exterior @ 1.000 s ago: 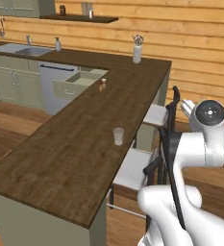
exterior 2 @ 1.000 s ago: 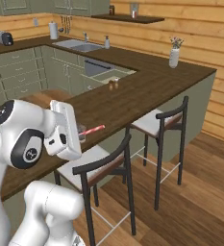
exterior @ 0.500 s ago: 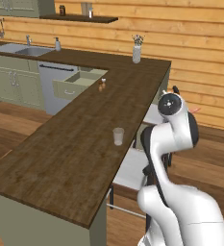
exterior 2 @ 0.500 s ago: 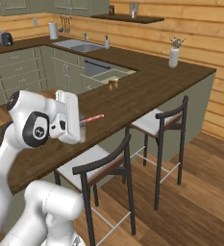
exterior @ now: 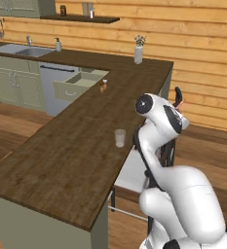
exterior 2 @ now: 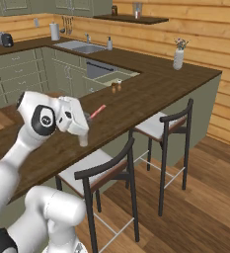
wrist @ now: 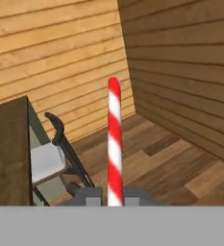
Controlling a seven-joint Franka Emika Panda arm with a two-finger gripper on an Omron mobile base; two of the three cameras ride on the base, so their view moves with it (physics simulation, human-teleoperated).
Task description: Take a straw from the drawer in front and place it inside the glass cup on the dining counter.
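Jaws: your gripper point(wrist: 114, 198) is clenched on the straw point(wrist: 114, 139); in the hand view the two dark tips press its lower end from either side.
Straw: red and white striped, standing straight out from the tips, its free end over the wooden floor beyond the tabletop edge. In the right base view you see it point(exterior 2: 97, 111) slanting up and away from the hand.
Gripper position: held in the air at the stool side of the dining counter point(exterior: 71, 155), above tabletop height.
Glass cup: upright on the tabletop near its stool-side edge point(exterior: 120, 138); in the right base view it looks to sit just below the hand point(exterior 2: 83, 140), though the hand partly covers it.
Drawer: pulled open point(exterior: 76, 85) at the far kitchen run.
Stool: one stands below the hand point(wrist: 53, 158).
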